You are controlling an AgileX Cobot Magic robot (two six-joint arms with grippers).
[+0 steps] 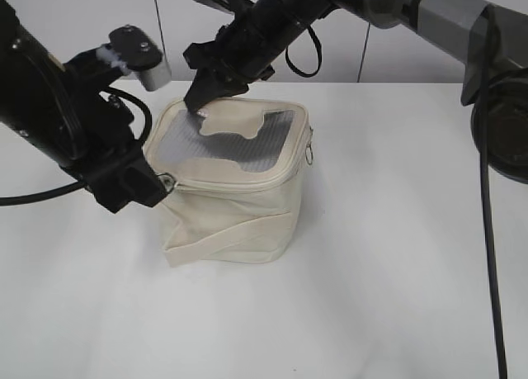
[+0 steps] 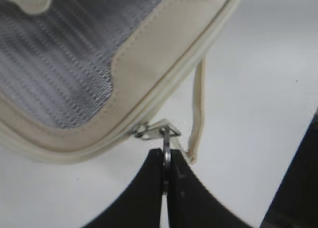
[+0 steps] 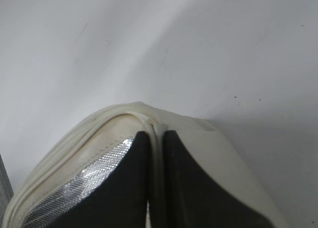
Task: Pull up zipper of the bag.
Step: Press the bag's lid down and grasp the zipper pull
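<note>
while 2 pincers grip it, 1 bag [image 1: 235, 193] shows 2 ring pulls.

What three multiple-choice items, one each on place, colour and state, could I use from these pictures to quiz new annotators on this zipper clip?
1. Where is the right gripper?
A. at the back left corner of the small boxy cream fabric bag's lid
B. on the bare table
C. under the bag

2. What colour is the lid's ribbed panel?
A. red
B. grey
C. green

3. What is the left gripper doing?
A. hanging open, clear of everything
B. holding the flat strap
C. pinching a small silver metal ring pull of the zipper

Key: 1 A, the exterior view shows it there. 2 B, grey in two views. 3 C, left wrist view shows the ring between shut fingers.
</note>
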